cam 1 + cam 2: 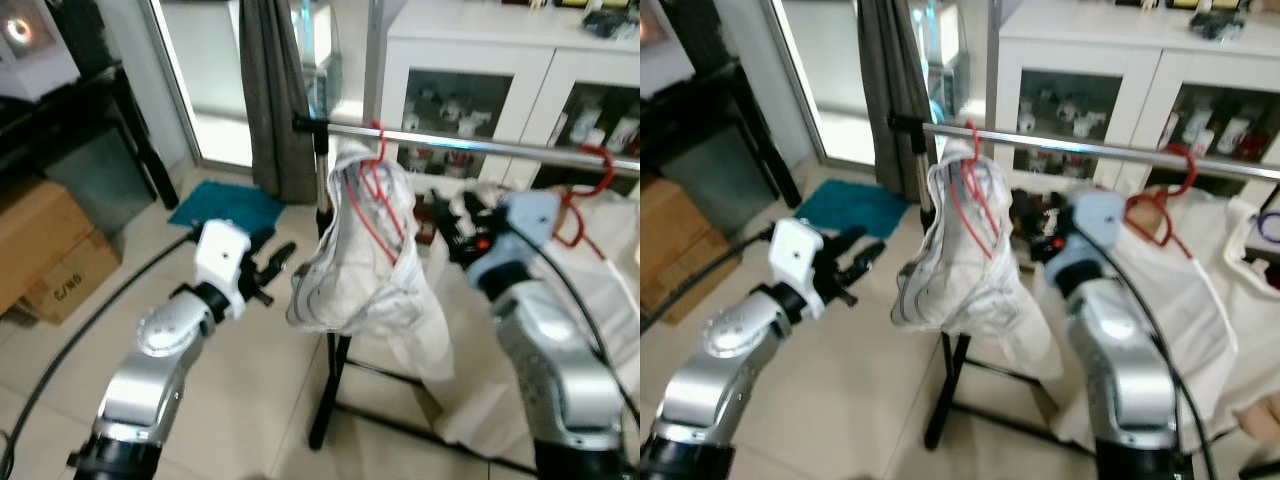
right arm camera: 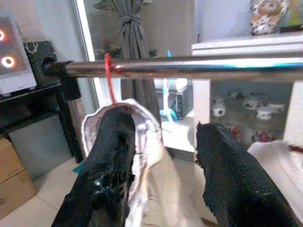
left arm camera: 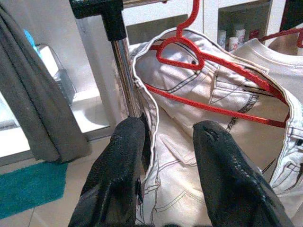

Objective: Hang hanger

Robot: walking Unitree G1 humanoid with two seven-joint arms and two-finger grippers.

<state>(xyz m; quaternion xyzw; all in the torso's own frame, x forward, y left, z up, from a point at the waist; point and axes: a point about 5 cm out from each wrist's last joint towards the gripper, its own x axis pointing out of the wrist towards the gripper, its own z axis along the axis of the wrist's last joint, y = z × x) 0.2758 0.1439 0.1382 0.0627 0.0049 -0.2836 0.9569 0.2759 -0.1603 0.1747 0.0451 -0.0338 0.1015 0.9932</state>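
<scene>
A red hanger carrying a white garment hangs by its hook on the chrome rail, near the rail's left end. My left gripper is open just left of the garment, level with its lower half; in the left wrist view its fingers stand apart with the garment and rack post beyond them. My right gripper is open to the right of the garment, below the rail, with nothing between its fingers. A second red hanger with a white shirt hangs further right.
The rack's black upright stands on the tiled floor between my arms. A grey curtain and a teal mat lie behind it, a white glass-fronted cabinet to the right. Cardboard boxes and a black cable are at left.
</scene>
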